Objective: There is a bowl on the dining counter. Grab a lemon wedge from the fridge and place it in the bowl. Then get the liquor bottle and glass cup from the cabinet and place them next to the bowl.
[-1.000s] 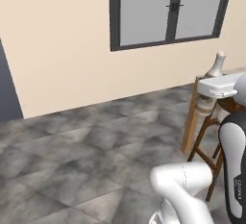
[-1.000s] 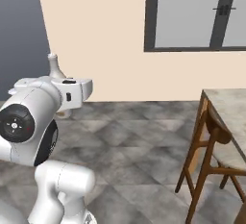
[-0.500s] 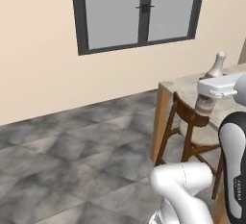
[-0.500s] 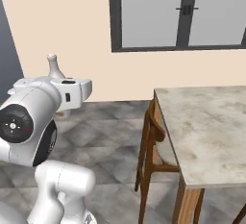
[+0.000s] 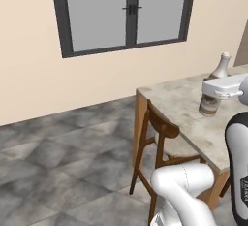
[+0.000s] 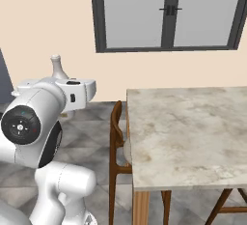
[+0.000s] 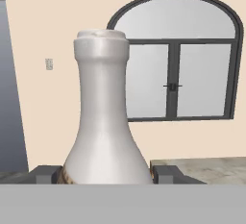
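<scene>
Item, nearest: gripper [image 7: 105,175], jaws set apart at bottle width and clamped on the middle of the liquor bottle [image 7: 103,122], a dark fingertip [image 7: 166,174] on each side; the bottle's long axis stands upright, neck above the hand (its base shows below). Item, beyond: dining counter [image 6: 193,127] with marbled top, ahead and to the arm's right in the right base view, a wooden chair [image 6: 117,144] tucked at its left edge; the bottle [image 5: 214,87] is carried in the air, not yet set down. Item, farthest: dark-framed window [image 6: 169,14] in the beige wall.
</scene>
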Controlling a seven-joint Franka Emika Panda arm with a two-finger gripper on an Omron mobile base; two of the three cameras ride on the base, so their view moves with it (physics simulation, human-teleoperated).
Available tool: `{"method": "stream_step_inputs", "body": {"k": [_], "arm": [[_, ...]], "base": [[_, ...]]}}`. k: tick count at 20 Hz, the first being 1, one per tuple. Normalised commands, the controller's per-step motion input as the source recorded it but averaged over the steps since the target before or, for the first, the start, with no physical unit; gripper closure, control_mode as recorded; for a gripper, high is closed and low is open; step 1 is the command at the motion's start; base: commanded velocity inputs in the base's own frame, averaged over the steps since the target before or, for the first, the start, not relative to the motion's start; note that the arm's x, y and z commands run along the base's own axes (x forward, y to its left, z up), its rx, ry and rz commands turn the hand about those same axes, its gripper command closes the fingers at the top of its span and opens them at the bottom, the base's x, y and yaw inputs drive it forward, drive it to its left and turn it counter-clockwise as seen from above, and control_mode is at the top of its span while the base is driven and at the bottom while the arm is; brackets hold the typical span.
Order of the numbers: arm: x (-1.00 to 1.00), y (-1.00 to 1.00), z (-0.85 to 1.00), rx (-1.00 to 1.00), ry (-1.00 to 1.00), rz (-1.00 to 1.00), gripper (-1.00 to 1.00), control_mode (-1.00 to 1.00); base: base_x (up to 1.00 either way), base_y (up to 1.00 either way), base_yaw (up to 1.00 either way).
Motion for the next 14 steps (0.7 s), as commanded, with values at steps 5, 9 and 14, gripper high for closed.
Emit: {"method": "stream_step_inputs", "body": {"k": [5,9,14], "arm": [[0.0,0.0,0.0,0.0,0.0,0.0,1.0,1.0],[0.0,0.0,0.0,0.0,0.0,0.0,1.0,1.0],[0.0,0.0,0.0,0.0,0.0,0.0,1.0,1.0]], "base": [[-0.18,-1.0,0.0],[-0.24,-1.0,0.0],[-0.88,-0.65,-0.02]]}}
